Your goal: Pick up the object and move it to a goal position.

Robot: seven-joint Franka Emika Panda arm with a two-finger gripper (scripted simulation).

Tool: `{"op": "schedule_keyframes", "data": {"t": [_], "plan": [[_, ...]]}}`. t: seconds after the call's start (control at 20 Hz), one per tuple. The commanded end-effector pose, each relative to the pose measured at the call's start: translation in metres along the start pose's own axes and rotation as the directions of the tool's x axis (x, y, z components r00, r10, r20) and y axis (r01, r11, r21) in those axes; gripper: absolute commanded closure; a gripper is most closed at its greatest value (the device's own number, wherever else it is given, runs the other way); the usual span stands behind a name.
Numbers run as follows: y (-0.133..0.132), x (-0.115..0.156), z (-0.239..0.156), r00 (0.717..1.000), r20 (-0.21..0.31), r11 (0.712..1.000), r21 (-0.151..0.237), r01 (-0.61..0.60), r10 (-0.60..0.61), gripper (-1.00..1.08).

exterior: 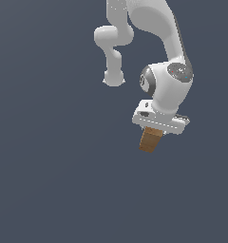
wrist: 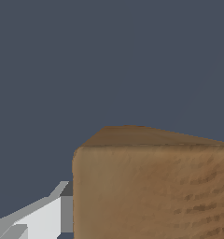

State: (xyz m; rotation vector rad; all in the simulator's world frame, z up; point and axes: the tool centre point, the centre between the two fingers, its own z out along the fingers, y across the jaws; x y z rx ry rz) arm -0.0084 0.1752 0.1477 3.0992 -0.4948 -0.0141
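Note:
The object is a small brown wooden block (exterior: pixel 149 142), taller than wide. It sits directly under the white hand of my gripper (exterior: pixel 152 133) and is tilted the same way as the hand. In the exterior view the block hides the fingers. In the wrist view the block (wrist: pixel 151 186) fills much of the picture, very close to the camera. One white finger (wrist: pixel 44 214) lies against its side. The other finger is out of view. The gripper is shut on the block.
The white arm (exterior: pixel 168 42) comes down from the top of the exterior view, with its base and shoulder on the exterior view's left. Everything around it is a plain dark grey-blue ground (exterior: pixel 49 180). No goal marker shows.

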Motion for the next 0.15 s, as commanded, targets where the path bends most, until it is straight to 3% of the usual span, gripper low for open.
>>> {"op": "schedule_keyframes", "data": {"t": [0.0,0.1], "plan": [[-0.0056,0.003,-0.0055,1.0,-0.008,1.0,0.005,-0.002,0.002,1.08],[-0.0063,0.0031,-0.0056,1.0,-0.008,1.0,0.005,-0.002,0.002,1.08]]}}
